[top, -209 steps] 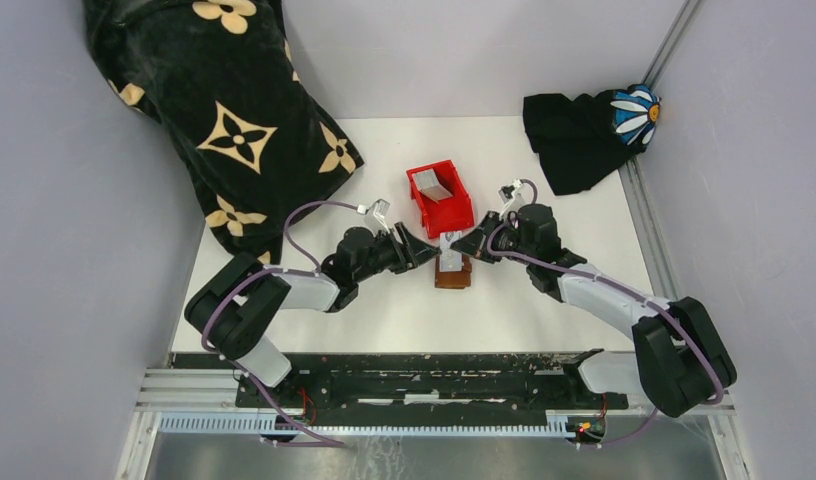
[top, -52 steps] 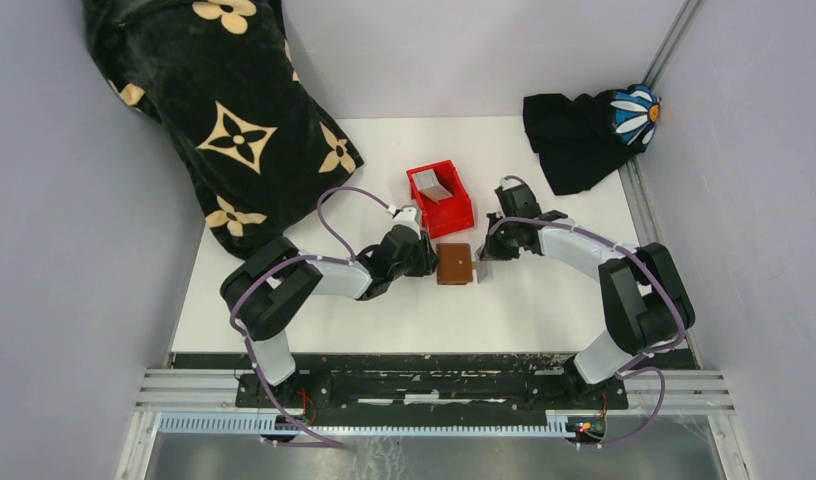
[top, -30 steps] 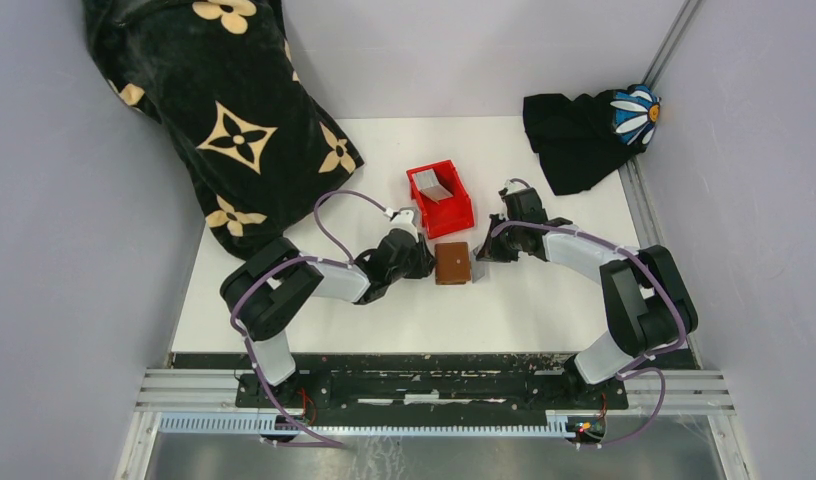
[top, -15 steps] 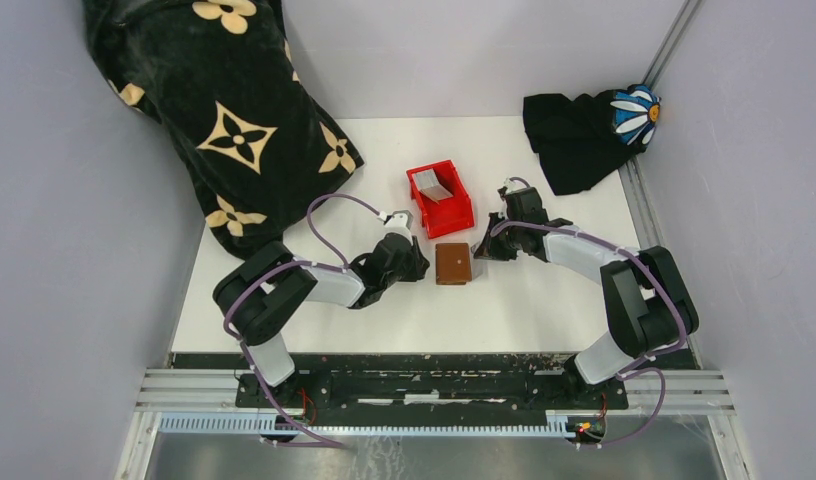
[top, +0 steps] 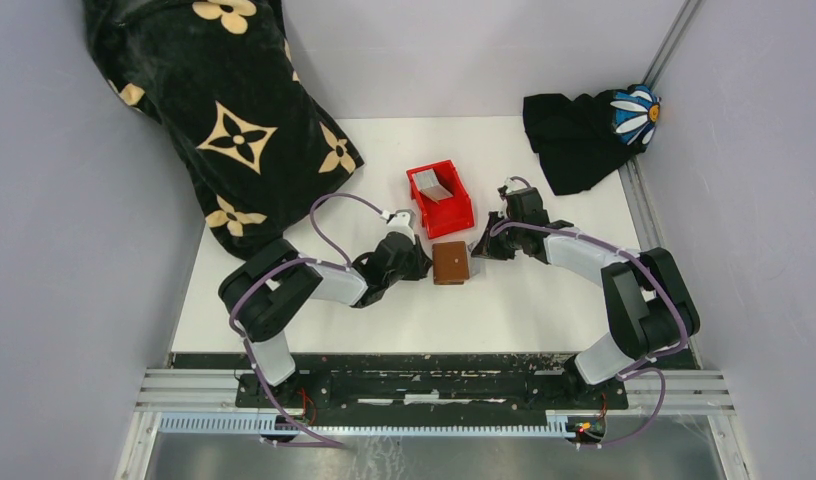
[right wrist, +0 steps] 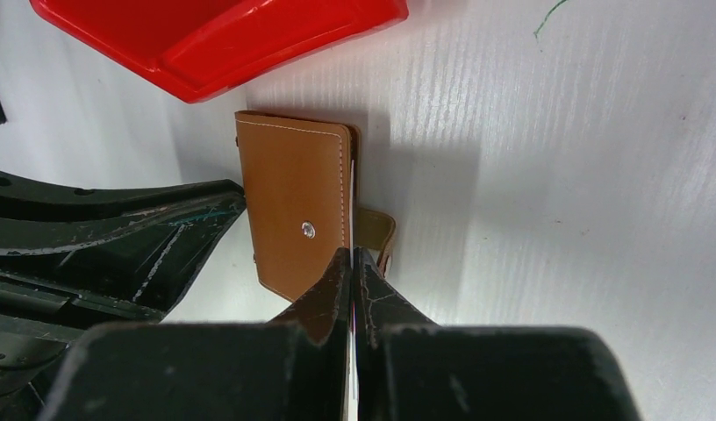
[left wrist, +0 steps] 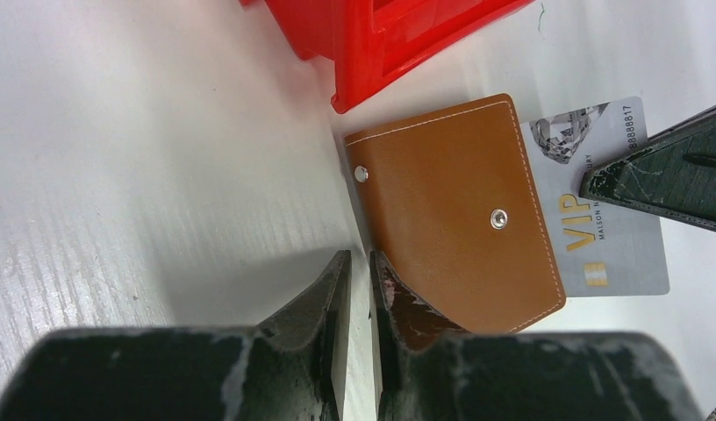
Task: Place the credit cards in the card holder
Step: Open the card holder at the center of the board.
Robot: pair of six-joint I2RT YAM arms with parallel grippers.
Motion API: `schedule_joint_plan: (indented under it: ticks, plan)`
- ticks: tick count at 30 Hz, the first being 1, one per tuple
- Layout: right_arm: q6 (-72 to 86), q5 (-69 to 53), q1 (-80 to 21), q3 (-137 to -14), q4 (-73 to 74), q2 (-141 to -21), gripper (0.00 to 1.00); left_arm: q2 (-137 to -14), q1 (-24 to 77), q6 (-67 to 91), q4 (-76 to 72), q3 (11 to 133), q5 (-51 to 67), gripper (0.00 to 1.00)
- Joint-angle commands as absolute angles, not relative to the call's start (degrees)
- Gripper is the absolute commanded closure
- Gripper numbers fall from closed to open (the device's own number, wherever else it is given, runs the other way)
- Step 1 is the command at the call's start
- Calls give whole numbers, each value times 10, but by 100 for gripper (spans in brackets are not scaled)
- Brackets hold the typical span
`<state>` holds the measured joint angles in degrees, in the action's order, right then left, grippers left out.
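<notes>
Both arms reach inward and low, elbows bent, tips facing each other. Left gripper [left wrist: 359, 263]: fingers a narrow slit apart. Right gripper [right wrist: 350, 254]: fingers pressed together.

From the right wrist, the closed right end effector [right wrist: 352, 259] hides the card apart from a thin pale line between its fingers. Whether it pinches the card cannot be told. Its fingers also cover the wallet's [right wrist: 293, 210] near edge and part of the tab [right wrist: 381, 230].

From the left wrist, the wallet covers the card's [left wrist: 605, 232] left part, and a dark finger [left wrist: 666, 180], cut off at the right edge, hides part of its right side. The left end effector [left wrist: 361, 263] runs off the bottom edge. The bin [left wrist: 381, 35] is cut off at the top.

From above, the grey cards [top: 436, 187] in the bin are too small to count.
</notes>
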<state>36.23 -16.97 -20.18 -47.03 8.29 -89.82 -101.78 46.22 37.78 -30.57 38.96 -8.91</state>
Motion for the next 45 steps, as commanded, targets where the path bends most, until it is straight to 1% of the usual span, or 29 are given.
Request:
schedule_joint_plan:
  ticks: [1, 17, 26, 45]
  plan:
    - [373, -186, -200, -464, 42, -892, 99, -1045, 465, 376, -256, 385, -78, 79]
    - [385, -197, -200, -449, 11, -908, 99, -1056, 465, 376, -258, 385, -71, 81]
    - [362, -168, -199, -456, 45, -882, 99, -1059, 465, 377, -258, 385, -73, 81]
    - [360, -172, -200, -458, 44, -888, 99, -1062, 465, 375, -258, 387, -71, 82]
